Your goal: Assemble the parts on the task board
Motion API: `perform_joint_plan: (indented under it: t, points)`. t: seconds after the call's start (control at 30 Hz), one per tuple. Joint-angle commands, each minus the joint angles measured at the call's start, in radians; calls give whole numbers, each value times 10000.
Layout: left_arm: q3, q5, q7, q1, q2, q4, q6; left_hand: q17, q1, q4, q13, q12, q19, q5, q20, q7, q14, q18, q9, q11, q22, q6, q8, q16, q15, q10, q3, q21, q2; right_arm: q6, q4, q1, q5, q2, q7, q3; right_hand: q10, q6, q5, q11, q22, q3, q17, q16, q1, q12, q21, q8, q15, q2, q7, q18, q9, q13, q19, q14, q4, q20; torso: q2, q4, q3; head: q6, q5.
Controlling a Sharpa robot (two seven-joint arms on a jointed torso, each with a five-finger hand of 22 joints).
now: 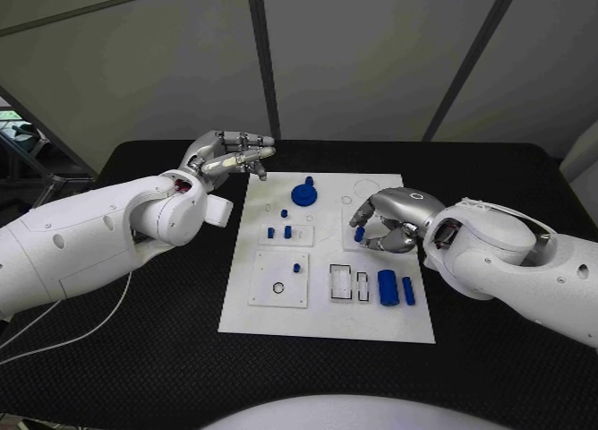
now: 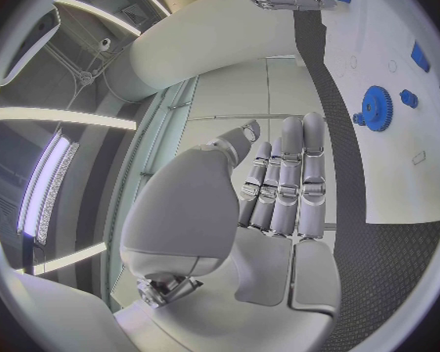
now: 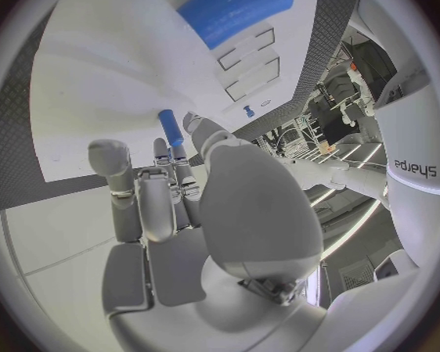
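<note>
Task board (image 1: 328, 322): white plate lying flat at the centre of the black worktop (image 1: 144, 376), between the two arms.

Head view: the left robot hand (image 1: 231, 154) is raised beside the board's far left corner, fingers extended close together and holding nothing. The right robot hand (image 1: 389, 222) is over the board's right side, fingers curled downward around a small blue peg (image 1: 360, 234). Whether the peg touches the board cannot be determined from this view. A blue gear (image 1: 305, 193) with a raised hub sits on the far middle area of the board. Several small blue pins (image 1: 278, 231) stand upright just left of centre, and one more stands in a square plate at the near left. Two blue blocks (image 1: 396, 289), one wide and one narrow, lie side by side at the near right, next to rectangular recesses.

Left wrist view: confirms the empty palm and straight, nearly touching fingers (image 2: 290, 180) of the left robot hand, and shows the gear (image 2: 376, 102) teeth, which the head view does not resolve.

Right wrist view: shows the peg (image 3: 170, 127) between the still-open thumb and fingertips, upright, its lower end close to the white board surface (image 3: 102, 70). The wide block (image 3: 235, 8) appears beyond it.
</note>
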Motion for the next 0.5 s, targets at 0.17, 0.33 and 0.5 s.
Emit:
perform_joint_plan:
  t: [0.17, 0.33, 0.5]
  points:
    - [6, 30, 11, 12, 13, -14, 128, -9, -13, -11, -11, 30, -81, -57, -22, -35, -81, -194, -8, -28, -16, -69, 32, -33, 17, -66, -62, -42, 78, 392, -54, 14, -346, 75, -116, 7, 843, 484, 2, -235, 637, 274, 310, 187, 81, 491, 420, 134, -221, 325, 27, 29, 54, 57, 438, 562, 91, -162, -8, -5, -2, -64, 9]
    - [6, 30, 9, 10, 22, -28, 129, -20, -8, -15, -6, 51, -85, -57, -19, -35, -88, -193, -4, -28, -18, -66, 47, -35, 19, -76, -70, -45, 95, 447, -98, 14, -436, 106, -160, 7, 1542, 1019, -107, -387, 904, 569, 424, 276, 220, 701, 605, 327, -349, 491, 2, -20, 128, 123, 583, 596, 67, -281, -6, 0, -2, -94, 3]
    - [6, 30, 7, 8, 23, -32, 124, -20, -8, -15, -6, 51, -85, -57, -19, -35, -88, -193, -4, -28, -18, -66, 47, -35, 19, -76, -70, -45, 95, 324, -122, 14, -570, 145, -214, 7, 2032, 1472, -469, -525, 1022, 849, 460, 308, 456, 741, 690, 509, -471, 700, -93, -40, 202, 191, 634, 604, -91, -396, -10, 2, 0, -117, 6]
